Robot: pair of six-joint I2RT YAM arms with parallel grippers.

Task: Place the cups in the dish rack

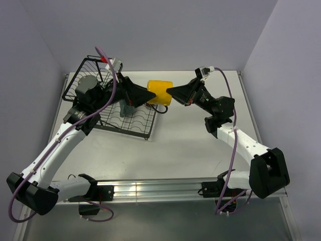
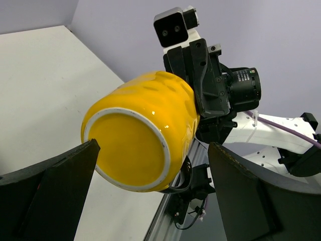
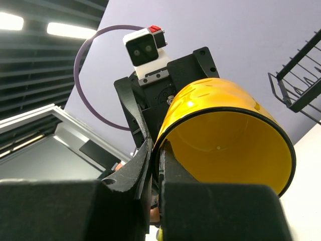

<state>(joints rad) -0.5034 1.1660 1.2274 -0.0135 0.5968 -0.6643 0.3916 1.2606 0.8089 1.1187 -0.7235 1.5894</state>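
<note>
glossy yellow mug [image 1: 159, 93] with a white-ringed base hangs sideways in the air beside the dish rack [image 1: 88, 68]. right gripper [image 1: 169, 91] pinches its rim, left gripper [image 1: 152, 94] gapes wide at its base.

The white table [image 1: 195, 143] carries the black wire dish rack [image 1: 139, 123] at its far-left corner.

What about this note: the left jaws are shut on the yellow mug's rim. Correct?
No. The right jaws are shut on the rim of the yellow mug, as the right wrist view shows; the left jaws stand open near its base.
</note>
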